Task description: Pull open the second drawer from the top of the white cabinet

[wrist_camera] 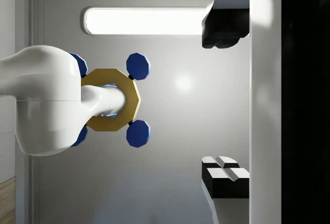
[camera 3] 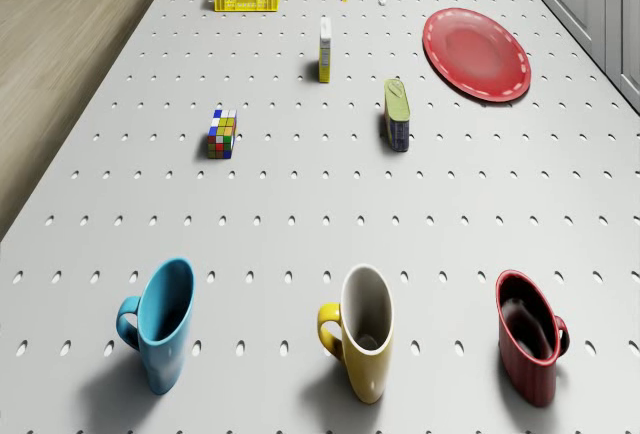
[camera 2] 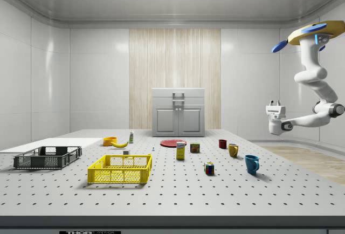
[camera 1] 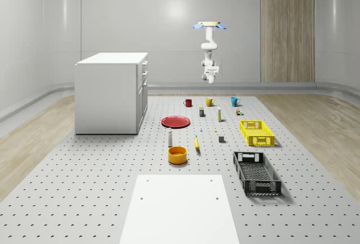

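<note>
Hovering drone (camera 1: 210, 25) beyond mugs; pincer (wrist_camera: 225, 102) spread, empty; white cabinet (camera 1: 111, 92) drawers seemingly all closed.

White cabinet (camera 1: 109, 92) stands upright at the whole-scene view's left on the perforated floor, drawers stacked on its right face, all flush and shut.

We see a simulated test lab: a bare panelled room, a perforated grey surface (camera 1: 84, 188) strewn with small props, white cabinet (camera 1: 109, 93) at ten o'clock.
</note>
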